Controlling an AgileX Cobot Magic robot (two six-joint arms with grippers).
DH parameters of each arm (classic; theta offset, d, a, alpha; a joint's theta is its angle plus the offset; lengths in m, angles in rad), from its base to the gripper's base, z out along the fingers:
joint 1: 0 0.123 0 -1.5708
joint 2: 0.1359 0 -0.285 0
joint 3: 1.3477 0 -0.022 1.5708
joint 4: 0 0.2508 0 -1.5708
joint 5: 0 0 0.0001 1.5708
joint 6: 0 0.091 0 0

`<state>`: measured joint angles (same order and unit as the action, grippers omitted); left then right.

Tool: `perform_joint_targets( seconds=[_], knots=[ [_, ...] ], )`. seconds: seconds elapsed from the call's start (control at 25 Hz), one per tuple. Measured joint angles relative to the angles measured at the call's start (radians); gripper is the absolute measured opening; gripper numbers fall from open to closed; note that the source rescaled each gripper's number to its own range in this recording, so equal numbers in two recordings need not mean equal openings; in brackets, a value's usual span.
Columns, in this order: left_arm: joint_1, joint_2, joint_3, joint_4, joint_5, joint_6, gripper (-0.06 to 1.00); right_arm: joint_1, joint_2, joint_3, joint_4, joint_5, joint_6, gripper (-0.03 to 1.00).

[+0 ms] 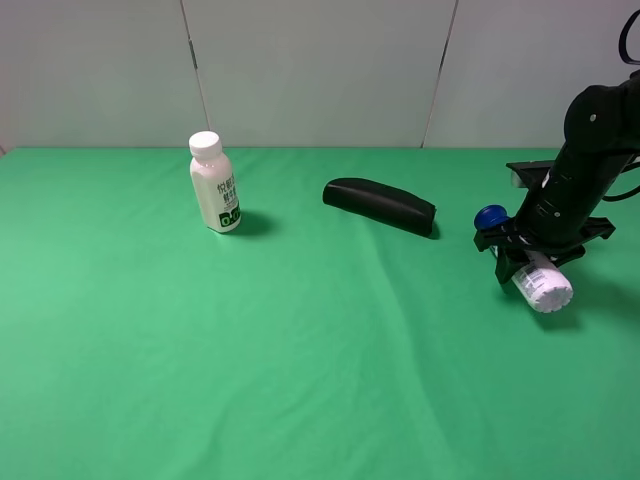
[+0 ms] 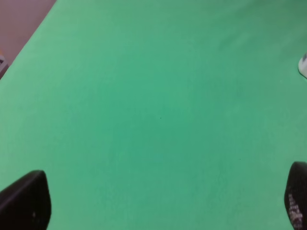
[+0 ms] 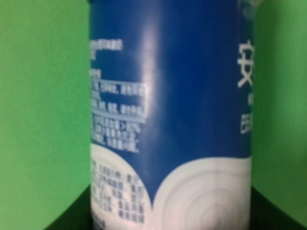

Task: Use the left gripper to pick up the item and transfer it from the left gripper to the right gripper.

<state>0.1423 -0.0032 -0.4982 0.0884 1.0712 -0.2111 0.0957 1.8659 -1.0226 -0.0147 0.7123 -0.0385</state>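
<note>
The item (image 1: 544,284), a bottle with a dark blue cap and a white base, is held tilted just above the green cloth at the right of the exterior view. My right gripper (image 1: 527,250) is shut on its middle, with the cap pointing back-left and the base toward the front. The right wrist view is filled by its blue and white printed body (image 3: 168,120). My left gripper (image 2: 163,201) is open and empty over bare green cloth, with only its two black fingertips (image 2: 26,200) showing. It is out of the exterior view.
A smaller white bottle (image 1: 215,185) with a white cap stands upright at the back left. A long black case (image 1: 380,205) lies at the back middle, left of the right gripper. A white object (image 2: 303,65) shows at the edge of the left wrist view.
</note>
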Motion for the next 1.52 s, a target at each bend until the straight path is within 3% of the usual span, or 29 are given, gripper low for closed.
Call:
perform_joint_targets(
  seconds=[0.28,0.32,0.36,0.44,0.48,0.56,0.92,1.52],
  knots=[
    [0.0,0.0,0.0,0.0,0.0,0.0,0.98,0.0,0.0,0.0,-0.001,0.001,-0.004,0.05],
    [0.0,0.0,0.0,0.0,0.0,0.0,0.98,0.0,0.0,0.0,-0.001,0.001,-0.004,0.14],
    [0.0,0.0,0.0,0.0,0.0,0.0,0.98,0.0,0.0,0.0,-0.001,0.002,0.001,0.41],
    [0.0,0.0,0.0,0.0,0.0,0.0,0.98,0.0,0.0,0.0,-0.001,0.004,0.014,0.77],
    [0.0,0.0,0.0,0.0,0.0,0.0,0.98,0.0,0.0,0.0,-0.001,0.005,0.021,0.87],
    [0.0,0.0,0.0,0.0,0.0,0.0,0.98,0.0,0.0,0.0,-0.001,0.005,0.027,0.95],
    [0.0,0.0,0.0,0.0,0.0,0.0,0.98,0.0,0.0,-0.003,-0.001,0.014,0.03,1.0],
    [0.0,0.0,0.0,0.0,-0.001,0.0,0.98,0.0,-0.272,-0.098,-0.002,0.21,0.03,1.0]
  ],
)
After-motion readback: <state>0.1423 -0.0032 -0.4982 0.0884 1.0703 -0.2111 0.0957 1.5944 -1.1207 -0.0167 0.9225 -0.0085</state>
